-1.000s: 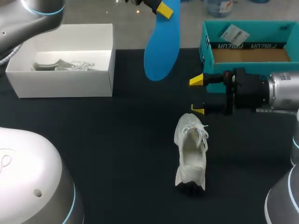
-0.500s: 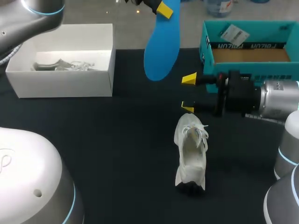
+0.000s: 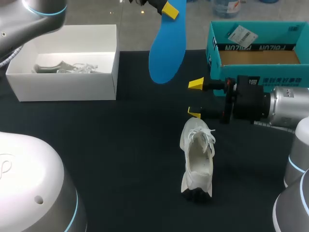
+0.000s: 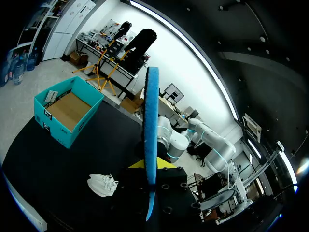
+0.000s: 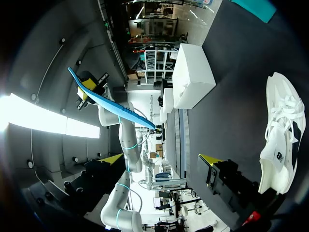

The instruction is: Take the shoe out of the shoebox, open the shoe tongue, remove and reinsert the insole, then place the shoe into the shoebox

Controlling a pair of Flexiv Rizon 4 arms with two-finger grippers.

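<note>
The blue insole (image 3: 166,50) hangs above the shoe (image 3: 197,157); its top end runs off the view. The left gripper (image 3: 171,7) holding it is mostly cut off, and only one yellow tip shows. The teal box (image 3: 270,29) behind the shoe is cut at one side. In the right wrist view, the right gripper (image 5: 161,159) hides one end of the shoe.

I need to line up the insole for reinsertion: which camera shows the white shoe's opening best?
The head view: it looks down into the white shoe, opening upward. The right wrist view shows the shoe's laces and only part of the opening. The left wrist view shows the shoe small, past the blue insole.
</note>
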